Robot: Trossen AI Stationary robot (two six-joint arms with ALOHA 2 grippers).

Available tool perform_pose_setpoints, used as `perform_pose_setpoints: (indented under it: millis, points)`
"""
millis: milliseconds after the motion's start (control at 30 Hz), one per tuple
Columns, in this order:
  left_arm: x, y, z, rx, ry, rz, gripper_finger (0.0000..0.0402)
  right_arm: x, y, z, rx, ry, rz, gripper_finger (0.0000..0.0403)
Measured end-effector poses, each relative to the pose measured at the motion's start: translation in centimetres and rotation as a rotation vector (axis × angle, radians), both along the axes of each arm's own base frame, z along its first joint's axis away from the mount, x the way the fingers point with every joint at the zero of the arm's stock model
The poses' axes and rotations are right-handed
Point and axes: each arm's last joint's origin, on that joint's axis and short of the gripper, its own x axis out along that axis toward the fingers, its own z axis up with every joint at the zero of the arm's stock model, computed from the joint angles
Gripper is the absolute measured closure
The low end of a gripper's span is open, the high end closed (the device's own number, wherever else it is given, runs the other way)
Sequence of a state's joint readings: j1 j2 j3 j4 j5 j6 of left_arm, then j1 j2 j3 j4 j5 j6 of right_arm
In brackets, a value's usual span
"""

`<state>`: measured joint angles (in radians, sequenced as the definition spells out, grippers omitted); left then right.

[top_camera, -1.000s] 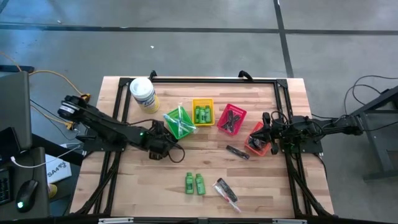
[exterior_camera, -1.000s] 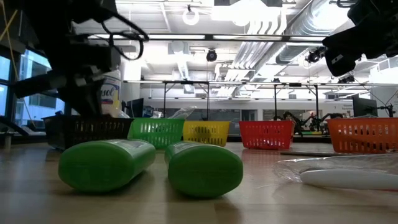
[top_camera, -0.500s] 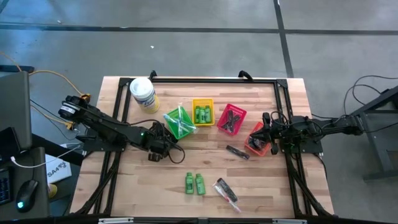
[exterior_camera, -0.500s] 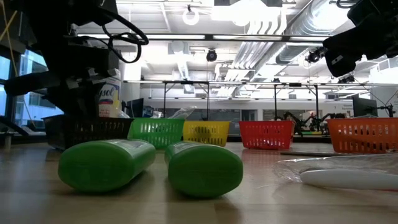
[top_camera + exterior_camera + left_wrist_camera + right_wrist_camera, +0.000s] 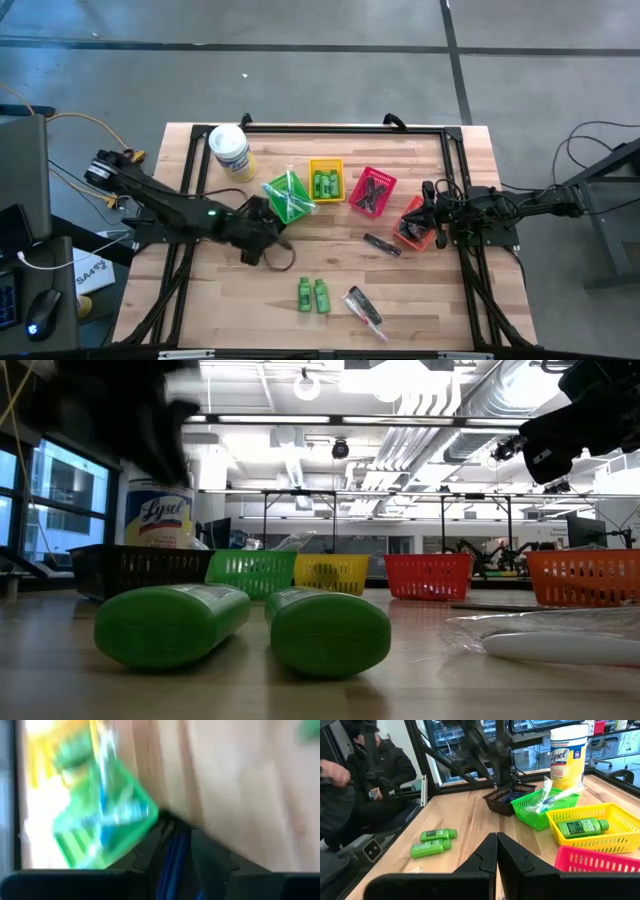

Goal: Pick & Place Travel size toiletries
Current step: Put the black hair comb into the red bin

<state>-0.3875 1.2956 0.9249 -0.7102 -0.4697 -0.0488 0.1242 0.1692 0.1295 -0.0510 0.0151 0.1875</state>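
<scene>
A: Where are the toiletries lying?

B: Two green mini bottles (image 5: 312, 295) lie flat side by side on the bare wood near the front, a clear-wrapped item (image 5: 364, 307) just to their right. A small dark item (image 5: 382, 244) lies farther back, right of centre.

A: And those already sorted?

B: More green bottles (image 5: 325, 184) lie in the yellow basket, slim clear-wrapped pieces (image 5: 289, 196) lean crossed in the green basket, and black combs (image 5: 371, 192) lie in the pink one.

wooden table (image 5: 440, 290), glossy green bottles (image 5: 240, 625)
</scene>
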Motion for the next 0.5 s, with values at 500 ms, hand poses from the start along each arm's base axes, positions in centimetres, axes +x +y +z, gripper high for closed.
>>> perform_pose_setpoints:
  millis: [500]
  points:
    - [-11.2, 3.0, 4.7, -0.251, -0.949, -0.058, 0.04, 0.0, 0.1, -0.1, 0.001, 0.006, 0.021, 0.04]
